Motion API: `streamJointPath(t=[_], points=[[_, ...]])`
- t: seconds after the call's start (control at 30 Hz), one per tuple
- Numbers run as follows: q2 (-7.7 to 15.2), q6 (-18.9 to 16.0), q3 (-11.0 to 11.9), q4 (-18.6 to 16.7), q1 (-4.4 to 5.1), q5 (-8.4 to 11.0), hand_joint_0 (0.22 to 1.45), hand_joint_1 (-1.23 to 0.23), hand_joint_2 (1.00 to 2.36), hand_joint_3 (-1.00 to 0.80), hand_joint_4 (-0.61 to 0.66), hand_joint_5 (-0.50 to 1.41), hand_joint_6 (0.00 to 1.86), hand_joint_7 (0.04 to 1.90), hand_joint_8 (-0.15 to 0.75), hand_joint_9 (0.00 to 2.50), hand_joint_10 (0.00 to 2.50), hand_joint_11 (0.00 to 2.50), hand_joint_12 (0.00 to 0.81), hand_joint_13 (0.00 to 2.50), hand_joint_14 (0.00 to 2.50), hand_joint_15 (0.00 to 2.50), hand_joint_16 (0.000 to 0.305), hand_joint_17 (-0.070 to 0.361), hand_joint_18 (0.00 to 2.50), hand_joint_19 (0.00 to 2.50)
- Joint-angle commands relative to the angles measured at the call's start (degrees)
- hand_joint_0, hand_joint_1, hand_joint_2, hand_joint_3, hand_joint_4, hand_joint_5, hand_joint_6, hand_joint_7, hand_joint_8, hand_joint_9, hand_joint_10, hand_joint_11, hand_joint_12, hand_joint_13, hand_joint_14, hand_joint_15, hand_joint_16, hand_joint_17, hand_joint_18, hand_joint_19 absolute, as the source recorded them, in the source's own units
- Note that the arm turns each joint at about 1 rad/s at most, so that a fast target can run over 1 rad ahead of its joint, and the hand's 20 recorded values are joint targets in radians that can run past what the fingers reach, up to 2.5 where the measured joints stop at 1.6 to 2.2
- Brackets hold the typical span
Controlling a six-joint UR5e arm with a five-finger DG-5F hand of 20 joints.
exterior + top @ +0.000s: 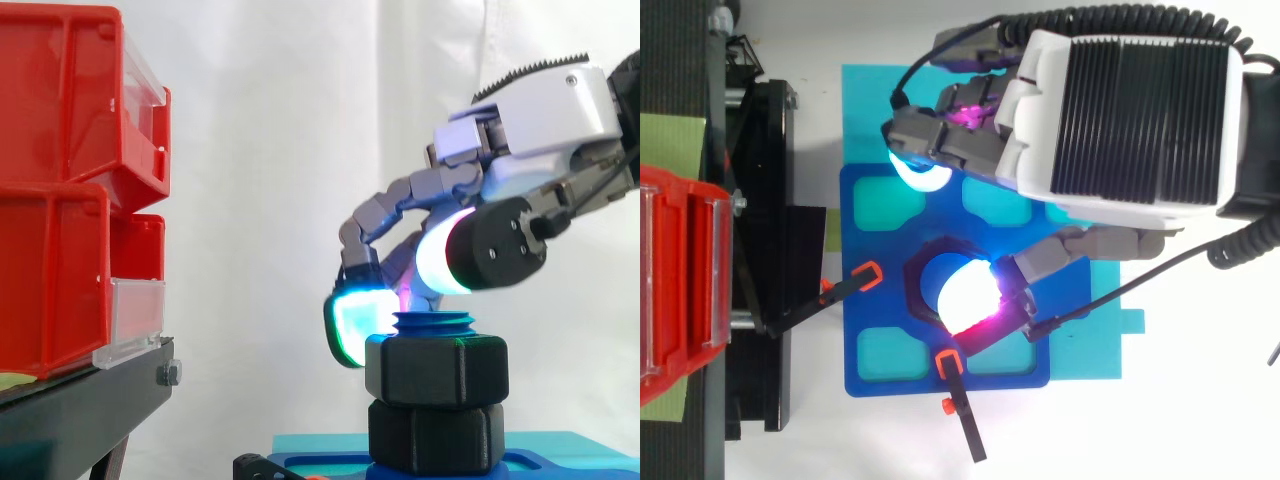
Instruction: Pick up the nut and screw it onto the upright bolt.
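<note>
Hand (520, 150) half open just above the nut (436, 372), which sits atop the upright bolt (434, 323); recommend level turning under light downward pressure to avoid cross-threading.

Low at centre, black nut (435, 372) on the blue bolt (433, 322), above a second black hex piece (435, 435) and a blue base (590, 447). Close over the bolt's top, from the right, the hand (540, 110). Left — red bins (60, 200) on a black stand (90, 400).
</note>
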State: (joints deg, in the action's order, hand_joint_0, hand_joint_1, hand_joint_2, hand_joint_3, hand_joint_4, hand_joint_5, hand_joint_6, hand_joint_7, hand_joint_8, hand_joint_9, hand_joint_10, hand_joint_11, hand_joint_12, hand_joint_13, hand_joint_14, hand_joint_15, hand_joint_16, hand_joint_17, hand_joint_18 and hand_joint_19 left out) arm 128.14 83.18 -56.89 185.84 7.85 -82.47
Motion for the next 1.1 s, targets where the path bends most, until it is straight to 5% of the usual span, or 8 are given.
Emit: streamJointPath(t=[0.0,0.2,0.6,1.07], points=[[0.0,0.58,1.34,1.01,-0.02,-0.15,0.5,-0.3,1.0,-0.5,0.27,-0.07,0.5,0.92,0.255,1.0,0.0,0.0,0.21,0.83,0.0,0.0,0.023,0.052,0.57,0.05],[0.0,-0.3,1.52,0.75,1.82,0.9,0.49,-0.3,1.0,-0.5,0.22,-0.1,0.5,0.75,0.235,0.92,0.0,0.0,0.216,0.77,0.0,0.0,0.024,0.055,0.5,0.03],[0.0,-1.88,1.43,0.66,4.72,3.63,0.49,-0.29,1.0,-0.5,0.22,-0.1,0.5,0.75,0.233,0.9,0.0,0.0,0.221,0.74,0.0,0.0,0.025,0.056,0.47,0.02],[0.09,-2.15,1.43,0.57,6.04,3.89,0.49,-0.29,1.0,-0.5,0.23,-0.09,0.5,0.79,0.239,0.9,0.0,0.0,0.225,0.75,0.0,0.0,0.025,0.057,0.47,0.02]])
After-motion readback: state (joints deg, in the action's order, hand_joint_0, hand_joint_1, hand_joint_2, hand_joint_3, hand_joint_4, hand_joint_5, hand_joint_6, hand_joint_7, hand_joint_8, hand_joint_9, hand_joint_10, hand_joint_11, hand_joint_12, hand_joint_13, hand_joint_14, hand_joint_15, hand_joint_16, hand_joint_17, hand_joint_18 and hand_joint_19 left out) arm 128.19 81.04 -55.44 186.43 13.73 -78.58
